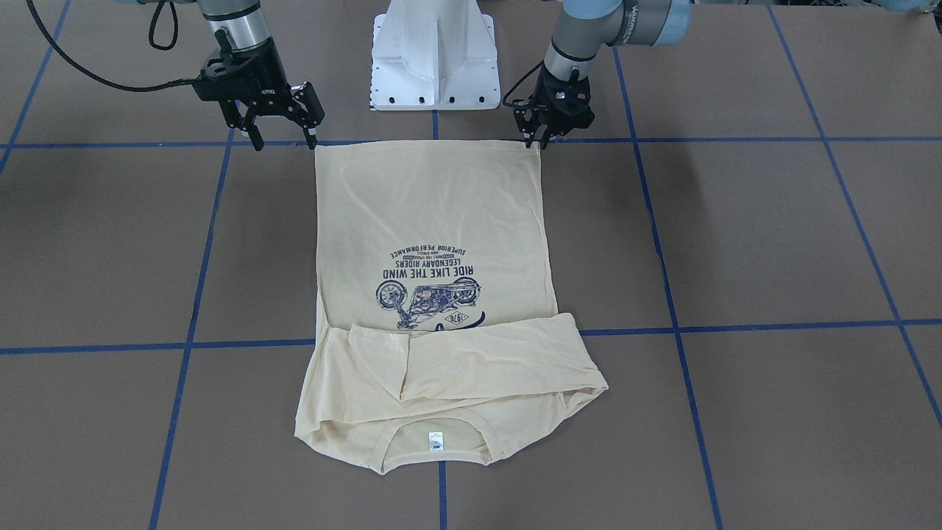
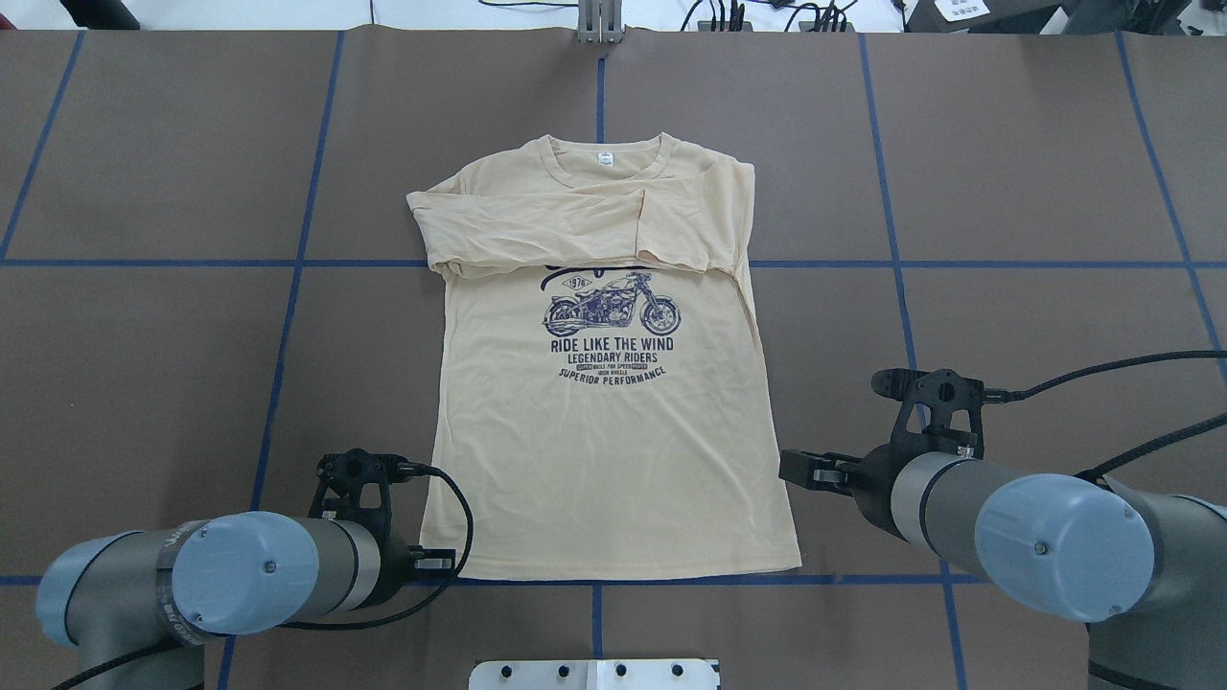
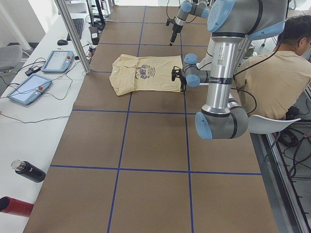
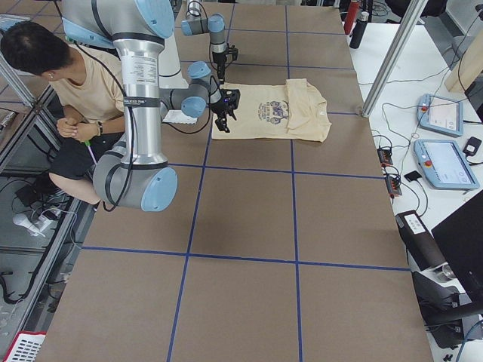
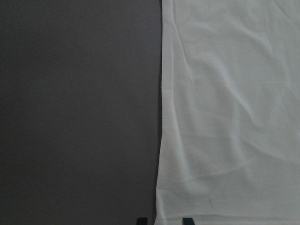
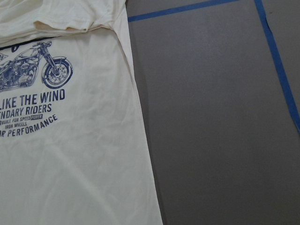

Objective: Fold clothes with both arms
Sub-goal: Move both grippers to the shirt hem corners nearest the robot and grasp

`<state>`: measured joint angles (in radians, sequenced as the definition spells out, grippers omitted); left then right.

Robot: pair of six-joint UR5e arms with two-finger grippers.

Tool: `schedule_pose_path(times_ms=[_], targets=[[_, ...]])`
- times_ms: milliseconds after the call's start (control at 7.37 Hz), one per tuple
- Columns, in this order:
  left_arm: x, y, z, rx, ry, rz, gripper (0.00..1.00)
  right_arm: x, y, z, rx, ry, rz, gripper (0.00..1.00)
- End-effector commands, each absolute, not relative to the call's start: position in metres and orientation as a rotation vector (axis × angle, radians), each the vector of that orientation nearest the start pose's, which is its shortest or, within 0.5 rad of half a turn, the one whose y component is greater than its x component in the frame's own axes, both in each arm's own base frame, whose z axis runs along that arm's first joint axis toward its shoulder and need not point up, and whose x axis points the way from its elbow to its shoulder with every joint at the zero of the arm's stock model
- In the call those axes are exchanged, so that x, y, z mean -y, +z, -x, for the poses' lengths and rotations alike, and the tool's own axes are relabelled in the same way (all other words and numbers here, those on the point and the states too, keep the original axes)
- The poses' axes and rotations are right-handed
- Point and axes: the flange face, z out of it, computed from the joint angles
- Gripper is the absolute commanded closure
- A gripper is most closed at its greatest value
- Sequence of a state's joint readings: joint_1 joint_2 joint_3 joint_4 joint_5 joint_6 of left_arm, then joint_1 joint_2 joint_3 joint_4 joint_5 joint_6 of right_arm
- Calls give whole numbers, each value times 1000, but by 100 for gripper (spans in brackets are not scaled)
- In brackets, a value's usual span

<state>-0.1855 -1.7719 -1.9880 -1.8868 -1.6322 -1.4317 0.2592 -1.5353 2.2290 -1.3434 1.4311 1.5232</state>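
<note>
Front view: the cream T-shirt (image 1: pixel 430 221) lies flat on the brown table (image 1: pixel 773 243), with its sleeves (image 1: pixel 471 361) folded across the chest. The right claw (image 1: pixel 283 138), fingers spread wide, is just beside one hem corner. The left claw (image 1: pixel 533 140), fingers narrowly parted, points down at the other.

Overhead: the left arm (image 2: pixel 240 575) and right arm (image 2: pixel 1045 537) reach in low.

Left wrist: the fingertips (image 5: pixel 188 221) straddle the shirt's side edge.
</note>
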Motion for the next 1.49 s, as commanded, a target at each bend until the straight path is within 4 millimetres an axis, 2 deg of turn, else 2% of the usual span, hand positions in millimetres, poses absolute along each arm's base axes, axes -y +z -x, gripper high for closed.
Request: schedule_pose_path(times_ms=[0, 136, 271, 407, 543, 814, 1222, 1357], targets=[[225, 335, -513, -920, -14, -94, 63, 259, 317, 402, 891, 261, -271, 0], [225, 336, -513, -919, -14, -94, 63, 258, 316, 403, 893, 259, -269, 0], [225, 338, -512, -914, -14, -93, 69, 258, 316, 403, 892, 258, -269, 0], [225, 339, -512, -912, -15, -94, 81, 257, 317, 404, 891, 257, -269, 0], [225, 339, -512, -912, -15, -94, 100, 257, 318, 403, 890, 257, -268, 0], [223, 334, -510, -921, -10, -95, 100, 251, 325, 410, 876, 242, -260, 0], [223, 324, -509, -941, -9, -98, 100, 215, 352, 452, 825, 266, -327, 3], [223, 324, -509, -941, -9, -98, 100, 201, 353, 463, 831, 282, -344, 15]])
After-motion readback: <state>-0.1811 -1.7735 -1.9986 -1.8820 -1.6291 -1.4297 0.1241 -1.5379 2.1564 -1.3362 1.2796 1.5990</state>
